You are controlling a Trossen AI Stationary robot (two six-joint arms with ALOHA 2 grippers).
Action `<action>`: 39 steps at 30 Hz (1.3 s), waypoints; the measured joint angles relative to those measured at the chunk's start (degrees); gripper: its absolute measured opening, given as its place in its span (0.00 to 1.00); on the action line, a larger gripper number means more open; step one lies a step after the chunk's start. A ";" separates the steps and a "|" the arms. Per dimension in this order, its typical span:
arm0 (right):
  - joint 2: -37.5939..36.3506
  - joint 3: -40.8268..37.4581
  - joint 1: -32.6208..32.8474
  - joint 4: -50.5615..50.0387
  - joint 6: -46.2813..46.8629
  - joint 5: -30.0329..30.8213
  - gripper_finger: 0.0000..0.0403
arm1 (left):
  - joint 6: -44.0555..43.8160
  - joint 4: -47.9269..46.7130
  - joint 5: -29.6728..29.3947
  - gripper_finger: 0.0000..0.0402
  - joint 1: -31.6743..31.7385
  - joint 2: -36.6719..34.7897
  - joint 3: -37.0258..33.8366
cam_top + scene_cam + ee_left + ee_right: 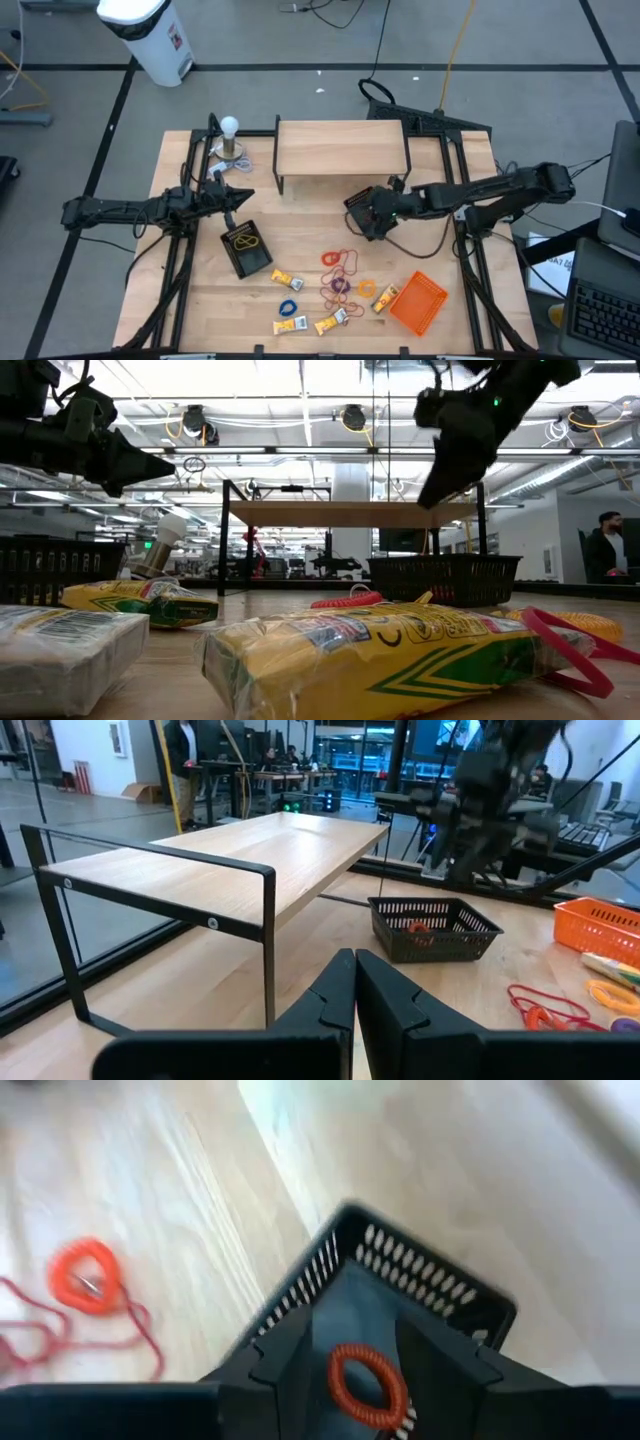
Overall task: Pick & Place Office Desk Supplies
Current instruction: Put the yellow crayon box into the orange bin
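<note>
My right gripper (360, 1365) is open and hangs over a black mesh tray (420, 1265) near the table's middle (352, 202). An orange-red coiled loop (362, 1385) lies on that tray's floor between the fingers and also shows in the left wrist view (420, 927). Red loops (340, 260), a purple loop (337, 287), an orange loop (365, 288), a blue loop (289, 307) and yellow-and-white packets (287, 279) (290, 324) lie flat toward the near edge. My left gripper (355, 990) is shut and hovers at the left (243, 197), beyond a second black tray (236, 258) holding a yellow band (247, 241).
A wooden shelf on black legs (340, 148) stands at the far middle of the table. An orange rectangular tray (418, 302) sits at the near right. A bulb-topped object (230, 135) stands at the far left. People show in the room beyond the table.
</note>
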 joint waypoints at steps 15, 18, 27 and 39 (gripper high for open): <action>-14.81 -9.89 5.03 31.58 -16.96 -0.17 0.06 | -0.71 -0.52 0.07 0.02 -0.01 0.00 0.00; -19.67 -16.83 5.07 41.28 -18.43 -2.53 0.01 | -1.61 -1.21 0.11 0.02 -0.01 0.00 0.00; -37.88 -33.62 1.44 48.80 -14.91 -4.54 0.00 | -0.40 -0.93 0.02 0.02 -0.01 0.00 0.00; -44.44 -44.19 1.38 56.76 -11.79 -4.50 0.00 | 1.91 0.28 0.01 0.02 -0.01 0.00 0.00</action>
